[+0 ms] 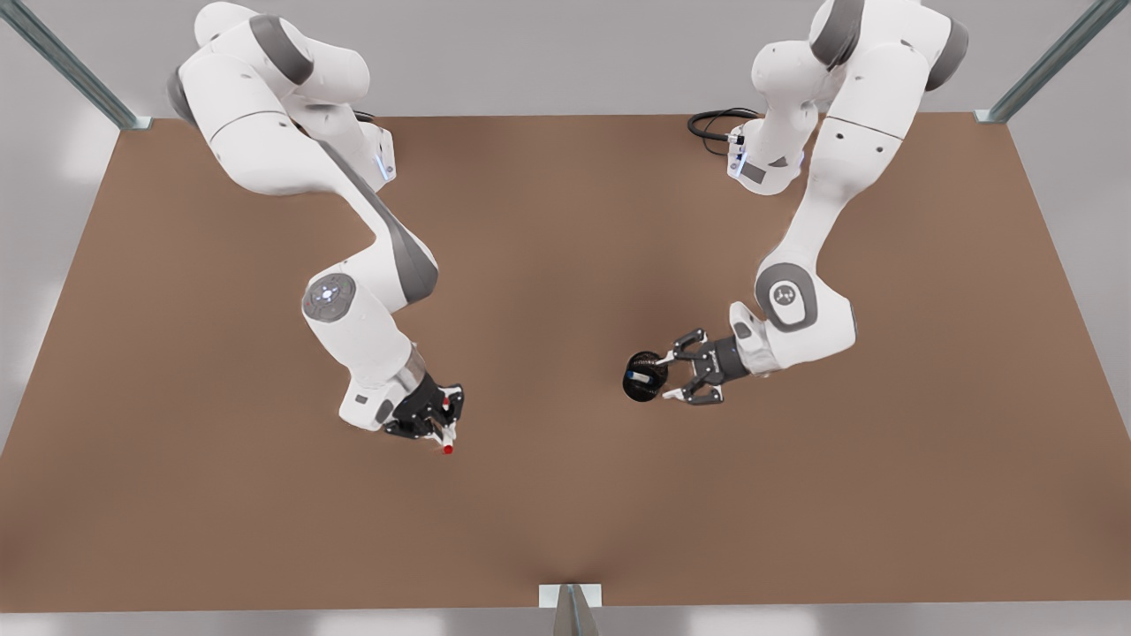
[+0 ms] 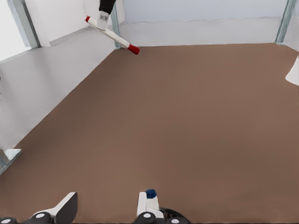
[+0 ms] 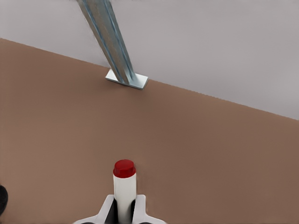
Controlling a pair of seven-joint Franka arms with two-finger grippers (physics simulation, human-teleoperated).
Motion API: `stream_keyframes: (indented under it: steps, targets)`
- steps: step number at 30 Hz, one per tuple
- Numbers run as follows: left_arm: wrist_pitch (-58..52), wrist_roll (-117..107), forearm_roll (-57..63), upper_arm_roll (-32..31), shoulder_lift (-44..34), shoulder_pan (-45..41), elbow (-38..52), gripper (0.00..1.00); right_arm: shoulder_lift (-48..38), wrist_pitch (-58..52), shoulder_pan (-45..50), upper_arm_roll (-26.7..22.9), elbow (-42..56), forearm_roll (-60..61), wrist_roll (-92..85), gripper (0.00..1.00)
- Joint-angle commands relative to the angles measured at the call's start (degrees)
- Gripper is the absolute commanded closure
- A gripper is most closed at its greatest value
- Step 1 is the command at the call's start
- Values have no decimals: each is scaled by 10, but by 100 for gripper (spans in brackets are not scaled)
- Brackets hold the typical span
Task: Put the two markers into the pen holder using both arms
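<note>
Two markers are seen, each white-barrelled with coloured ends. The red marker [image 1: 447, 435] is clamped between the fingers of the right hand [image 1: 439, 422], which is held low over the bench [image 1: 548, 495] on the front view's left; its red end [image 3: 124, 168] is pointed ahead past the fingertips in the right wrist view. From the left wrist view the same marker [image 2: 112, 35] is seen far off, tilted and clear of the bench. The blue marker [image 1: 638, 376] is lodged in the holder [image 1: 644, 377], a small black cup with a dark meshed inside, near the bench's middle. The left hand [image 1: 673, 377] is spread wide just beside the holder, gripping nothing; beside one of its fingers [image 2: 65, 210] the blue end [image 2: 150, 193] is seen.

Both hands are well away from every bench edge, and a broad stretch of bare surface separates the right hand from the holder. The bench is plain brown and matte. Grey metal struts [image 3: 112, 44] are fixed at its edges, and pale grey walls are seen beyond.
</note>
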Motion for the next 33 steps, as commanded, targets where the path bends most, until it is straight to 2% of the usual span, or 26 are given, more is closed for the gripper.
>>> stream_keyframes:
  steps: [1,3,5,7,8,9,10,11,14,19,23,24,33]
  targets:
    - [-113,-17,189,2,-12,43,31,0,-1,78,13,1,0,-5,102,73]
    - [-253,-537,476,5,-8,62,170,0,10,113,46,-3,2,-5,105,73]
    - [-416,-948,634,4,-1,58,277,0,23,150,98,-30,24,-5,122,73]
    - [-487,-1174,826,1,-6,30,321,0,57,168,175,-81,77,-5,141,73]
    - [-496,-1233,834,0,-25,34,325,0,64,188,210,-113,83,-5,168,73]
    - [-492,-1251,808,5,-59,41,325,0,85,193,222,-117,117,-5,168,73]
    - [-474,-1250,738,64,-112,26,300,0,102,192,243,-120,154,-5,172,73]
    - [-440,-1251,729,112,-164,-19,243,0,110,194,258,-127,167,-5,180,73]
    - [-433,-1254,729,120,-152,-25,250,0,124,198,312,-158,204,-4,208,73]
    - [-428,-1274,732,120,-128,-25,250,0,177,211,428,-267,264,-4,263,74]
    - [-427,-1279,729,120,-118,-25,250,0,216,238,471,-310,287,-4,297,74]
    - [-427,-1279,729,120,-117,-24,250,0,221,238,493,-342,287,-3,315,74]
    - [-415,-1278,731,120,-104,-23,250,0,253,252,533,-388,275,-29,321,74]
